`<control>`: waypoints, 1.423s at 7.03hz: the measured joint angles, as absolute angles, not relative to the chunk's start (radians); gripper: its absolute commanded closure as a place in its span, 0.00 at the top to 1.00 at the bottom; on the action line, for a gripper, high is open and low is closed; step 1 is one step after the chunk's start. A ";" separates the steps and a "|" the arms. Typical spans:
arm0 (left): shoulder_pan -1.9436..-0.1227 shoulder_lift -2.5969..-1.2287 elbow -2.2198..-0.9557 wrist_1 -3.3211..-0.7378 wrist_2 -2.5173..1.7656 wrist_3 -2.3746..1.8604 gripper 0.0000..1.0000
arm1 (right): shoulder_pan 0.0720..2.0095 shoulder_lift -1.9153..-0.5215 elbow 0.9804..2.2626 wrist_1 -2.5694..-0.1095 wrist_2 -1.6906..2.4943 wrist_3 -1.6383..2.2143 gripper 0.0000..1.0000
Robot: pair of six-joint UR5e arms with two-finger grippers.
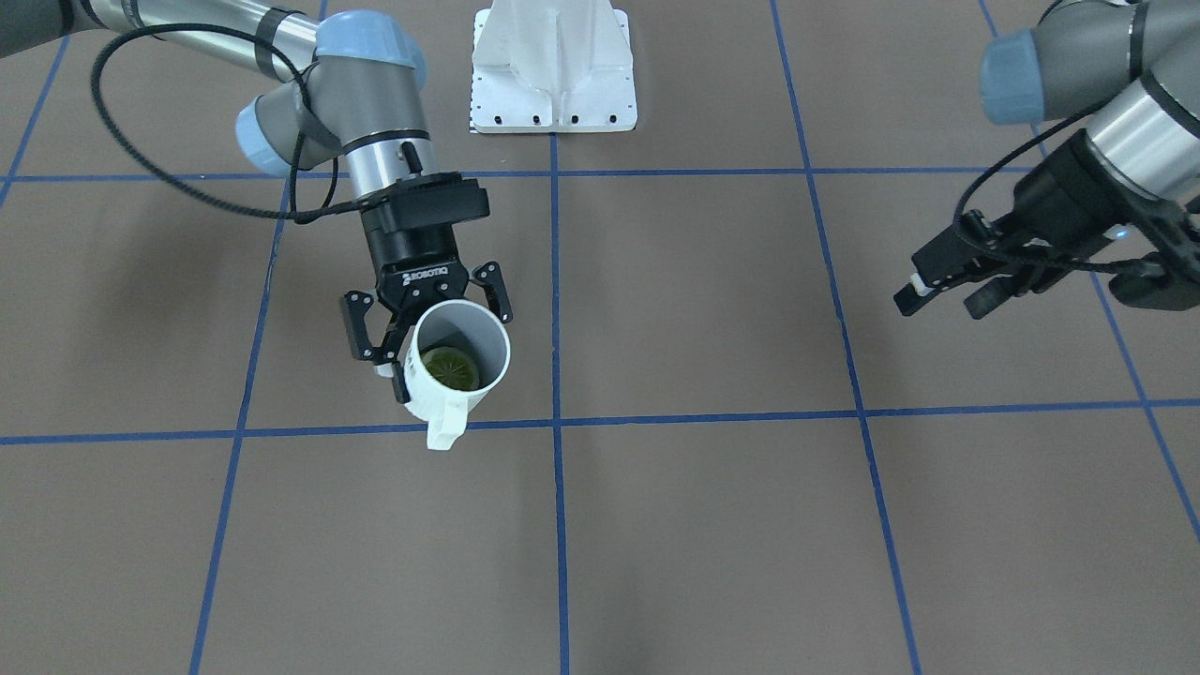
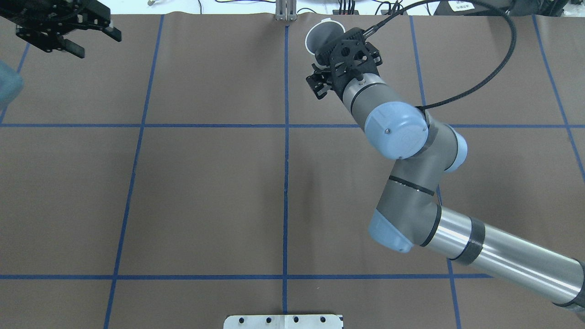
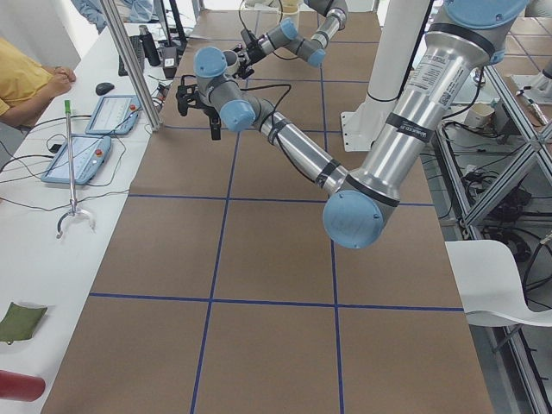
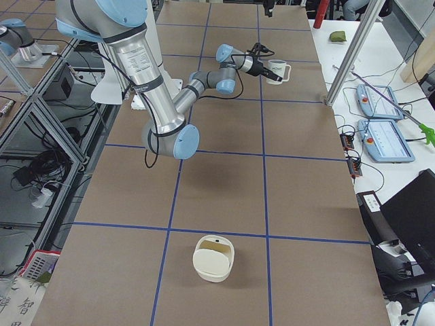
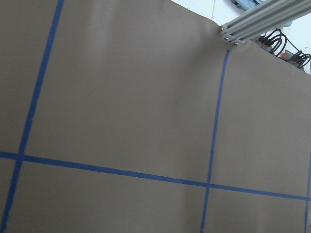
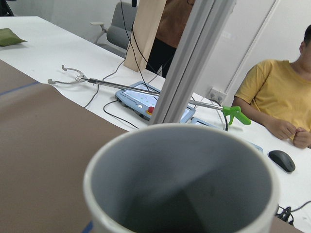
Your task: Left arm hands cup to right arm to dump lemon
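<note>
One small white ceramic cup, a greenish lemon slice inside, hangs left of centre in the front-facing view, clenched by the right gripper; the left gripper, far right, is released and empty. Overhead, only the cup's rim shows, top centre. From the right side, a cream round container sits lower centre, well apart: tipping here would likely drop the lemon onto the brown table.
</note>
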State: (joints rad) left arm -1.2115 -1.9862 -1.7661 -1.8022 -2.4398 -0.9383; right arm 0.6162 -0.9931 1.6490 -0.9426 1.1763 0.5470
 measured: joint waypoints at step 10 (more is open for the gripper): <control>-1.568 -1.670 -1.534 -1.763 -2.428 0.131 1.00 | 1.108 -1.640 2.165 -1.100 1.988 0.714 0.00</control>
State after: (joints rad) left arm -1.5676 -1.6695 -1.5341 -1.7625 -2.4278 0.1312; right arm 1.1079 -1.6399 2.1647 -1.0997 1.9875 0.7145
